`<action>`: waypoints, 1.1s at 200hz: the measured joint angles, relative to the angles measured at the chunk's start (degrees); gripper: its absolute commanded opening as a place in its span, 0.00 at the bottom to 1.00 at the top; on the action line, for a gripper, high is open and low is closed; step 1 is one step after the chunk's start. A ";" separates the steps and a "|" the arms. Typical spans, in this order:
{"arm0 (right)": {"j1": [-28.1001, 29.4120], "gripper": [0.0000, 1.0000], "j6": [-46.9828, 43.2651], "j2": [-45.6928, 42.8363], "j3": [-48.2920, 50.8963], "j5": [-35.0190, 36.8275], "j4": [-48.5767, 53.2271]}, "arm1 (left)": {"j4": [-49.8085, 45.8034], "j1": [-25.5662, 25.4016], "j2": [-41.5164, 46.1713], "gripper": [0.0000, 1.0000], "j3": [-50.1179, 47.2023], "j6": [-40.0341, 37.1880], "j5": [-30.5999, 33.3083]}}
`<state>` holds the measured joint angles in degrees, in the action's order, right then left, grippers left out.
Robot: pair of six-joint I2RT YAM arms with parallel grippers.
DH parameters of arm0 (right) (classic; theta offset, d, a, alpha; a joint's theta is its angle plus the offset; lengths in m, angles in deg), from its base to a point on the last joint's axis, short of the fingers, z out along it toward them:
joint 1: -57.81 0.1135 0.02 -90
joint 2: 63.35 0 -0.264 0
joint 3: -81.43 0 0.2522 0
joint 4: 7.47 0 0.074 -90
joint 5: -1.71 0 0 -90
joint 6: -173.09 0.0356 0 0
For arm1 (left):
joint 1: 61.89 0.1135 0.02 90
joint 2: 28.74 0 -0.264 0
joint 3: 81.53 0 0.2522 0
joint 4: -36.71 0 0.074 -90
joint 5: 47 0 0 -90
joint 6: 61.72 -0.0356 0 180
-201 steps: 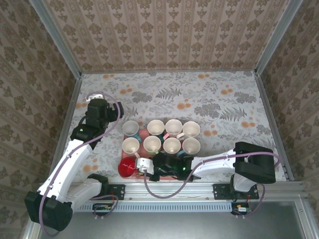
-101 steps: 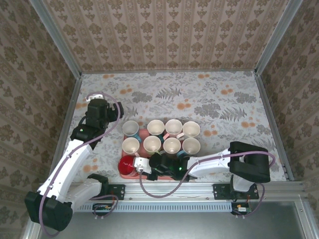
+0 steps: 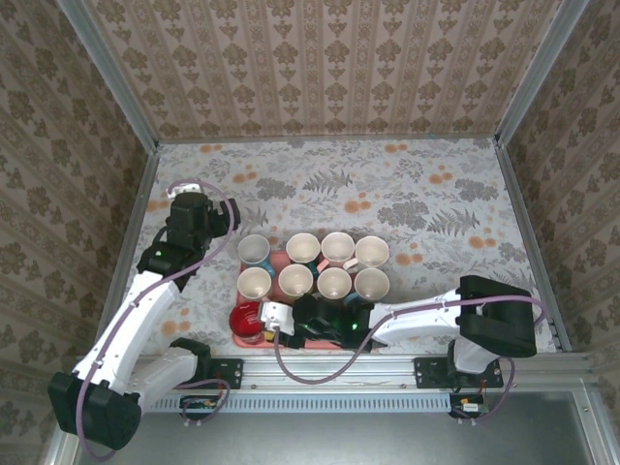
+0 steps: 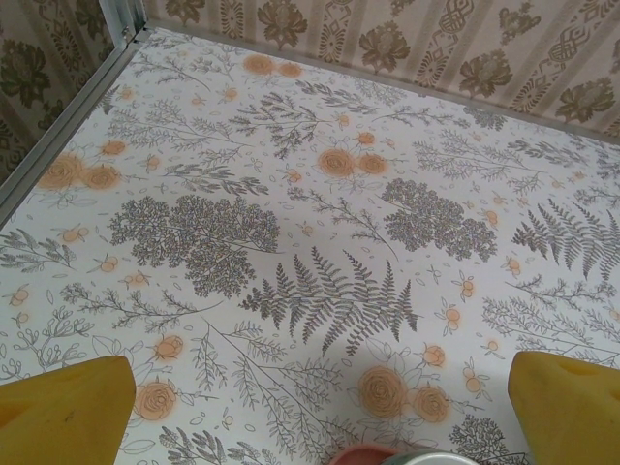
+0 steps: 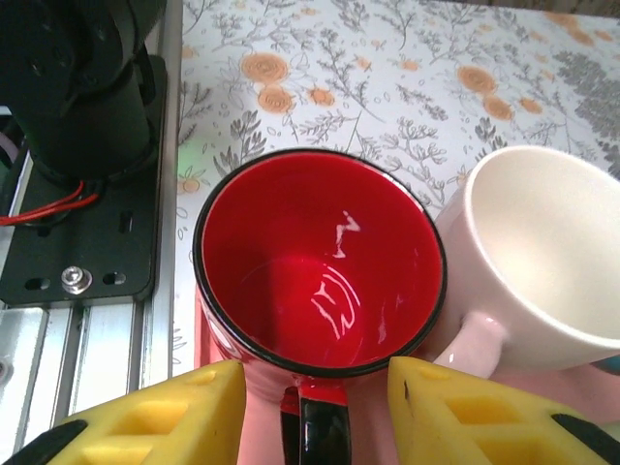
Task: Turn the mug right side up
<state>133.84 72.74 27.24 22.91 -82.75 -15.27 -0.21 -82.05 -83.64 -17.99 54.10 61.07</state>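
Note:
The red mug (image 3: 246, 322) stands right side up at the front left corner of the pink tray (image 3: 281, 260). In the right wrist view the red mug (image 5: 320, 262) shows its glossy inside and black rim, with its black handle (image 5: 325, 431) pointing at the camera. My right gripper (image 5: 315, 380) is open. Its yellow pads (image 5: 174, 417) stand on either side of the handle with a gap to it. From above, the right gripper (image 3: 278, 319) lies low just right of the mug. My left gripper (image 3: 191, 215) is open over bare table at the left, holding nothing.
Several other mugs (image 3: 303, 248) stand upright in two rows on the tray. A white mug (image 5: 542, 252) sits tight against the red one's far side. The left arm's black base (image 5: 82, 87) and the metal rail (image 3: 329, 371) lie just beyond the tray's near edge.
My right gripper's jaws have spread apart from the red mug's handle. The mug stays upright on the tray. The left arm has not moved.

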 measured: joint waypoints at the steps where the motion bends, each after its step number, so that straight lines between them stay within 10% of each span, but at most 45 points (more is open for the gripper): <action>1: 0.00 0.49 0.02 -0.07 0.00 0.00 0.02 | 0.04 0.00 0.00 1.00 -0.02 -0.04 0.00; 35: -0.90 0.64 0.07 -5.70 -0.15 -2.60 2.71 | 1.95 -0.13 0.37 1.00 -1.42 -1.62 -0.48; 51: -2.95 1.00 1.33 -9.20 -1.18 -6.10 5.57 | 2.21 -0.44 0.39 1.00 -1.53 -1.95 -0.87; 115: -17.16 1.00 10.84 -24.13 -6.67 -17.35 11.82 | 3.34 -0.85 0.39 1.00 -0.61 -2.89 -7.67; 162: -30.60 1.00 12.04 -30.42 -9.73 -1.64 14.88 | 13.86 -0.31 -0.81 0.99 -2.58 -10.62 -11.98; 220: -55.74 1.00 11.04 -27.78 -4.94 9.77 12.00 | 34.62 9.05 -4.90 1.00 -15.89 -21.29 -0.22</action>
<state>78.10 83.78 -0.54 17.97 -72.98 -3.27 34.42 -73.01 -88.53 -33.88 32.81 60.85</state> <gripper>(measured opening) 0.999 0.997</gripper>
